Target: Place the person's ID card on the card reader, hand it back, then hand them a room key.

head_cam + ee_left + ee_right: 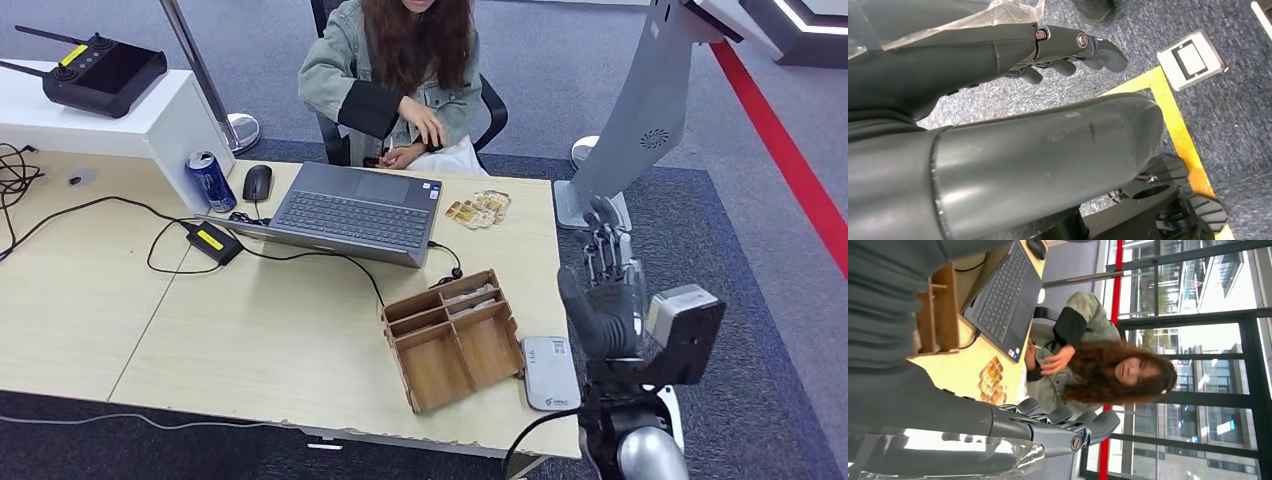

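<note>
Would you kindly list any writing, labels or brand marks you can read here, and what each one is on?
No text here is sharp enough to quote.
Card reader: small blue mark near its front edge, too small to read.
Blue can: printing blurred.
Laptop: stickers by the keyboard, unreadable.
Power adapter: yellow label, no legible words.
Cards on the table: patterned, nothing readable.

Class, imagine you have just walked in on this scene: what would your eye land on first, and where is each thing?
First, the robot's raised right hand, fingers apart and holding nothing, just off the desk's right edge. Next, the person seated across the desk, hands busy at a white bag. Then the open laptop mid-desk, with the wooden organizer and white card reader at the near right corner.
</note>
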`<act>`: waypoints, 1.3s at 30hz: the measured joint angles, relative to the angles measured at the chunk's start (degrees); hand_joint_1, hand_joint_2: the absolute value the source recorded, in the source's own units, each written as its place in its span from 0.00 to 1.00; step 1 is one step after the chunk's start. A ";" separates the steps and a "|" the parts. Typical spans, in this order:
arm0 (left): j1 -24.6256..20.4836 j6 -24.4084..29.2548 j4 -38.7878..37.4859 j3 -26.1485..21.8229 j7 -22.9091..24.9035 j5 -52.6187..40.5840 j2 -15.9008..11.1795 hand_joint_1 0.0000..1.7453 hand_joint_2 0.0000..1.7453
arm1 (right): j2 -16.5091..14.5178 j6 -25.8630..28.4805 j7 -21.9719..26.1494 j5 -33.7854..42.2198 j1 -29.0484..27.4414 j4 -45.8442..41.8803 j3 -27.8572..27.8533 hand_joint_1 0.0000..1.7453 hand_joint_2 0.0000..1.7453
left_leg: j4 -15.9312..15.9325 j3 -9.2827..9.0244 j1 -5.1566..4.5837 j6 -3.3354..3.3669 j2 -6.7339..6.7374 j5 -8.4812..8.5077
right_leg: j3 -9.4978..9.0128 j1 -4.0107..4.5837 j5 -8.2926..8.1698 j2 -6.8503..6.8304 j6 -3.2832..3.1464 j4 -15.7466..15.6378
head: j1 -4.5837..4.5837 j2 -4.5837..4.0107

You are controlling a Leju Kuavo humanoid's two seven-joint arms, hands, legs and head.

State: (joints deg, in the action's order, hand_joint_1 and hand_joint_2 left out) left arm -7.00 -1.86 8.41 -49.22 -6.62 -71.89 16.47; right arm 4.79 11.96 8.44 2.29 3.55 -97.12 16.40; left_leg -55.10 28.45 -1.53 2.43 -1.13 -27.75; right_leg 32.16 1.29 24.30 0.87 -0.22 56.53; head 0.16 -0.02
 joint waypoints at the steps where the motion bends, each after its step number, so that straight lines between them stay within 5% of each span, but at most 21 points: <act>1: -0.01 0.11 0.00 -0.19 0.07 0.21 -0.01 0.00 0.00 | 0.17 -0.43 0.63 0.12 -1.24 -0.45 -0.78 0.00 1.00 | 0.00 0.00 0.00 0.00 0.00 0.00 | 0.00 0.00 0.00 0.00 0.00 0.00 | 0.01 0.00; 12: -0.17 0.86 0.00 -1.79 0.92 1.41 0.00 0.00 0.00 | 0.20 -2.90 6.08 3.25 -9.24 4.47 -6.23 0.00 1.00 | 0.01 0.02 0.02 -0.01 0.01 0.00 | 0.00 0.01 0.00 0.00 -0.01 0.02 | -0.01 0.00; 39: -0.29 1.02 0.00 -2.58 0.82 1.41 0.01 0.00 0.00 | -1.96 -2.41 9.19 5.38 -9.95 13.18 -6.17 0.00 1.00 | 0.01 0.03 0.02 -0.01 0.01 0.01 | 0.00 0.01 0.01 -0.01 -0.01 0.03 | -0.01 0.00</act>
State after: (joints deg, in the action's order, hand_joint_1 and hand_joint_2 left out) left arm -7.29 -0.84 8.41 -51.81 -5.80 -70.48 16.48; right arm 2.84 9.55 17.63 7.66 -6.40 -83.94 10.23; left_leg -55.09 28.49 -1.51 2.42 -1.11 -27.74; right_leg 32.16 1.30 24.31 0.87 -0.24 56.56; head 0.15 -0.02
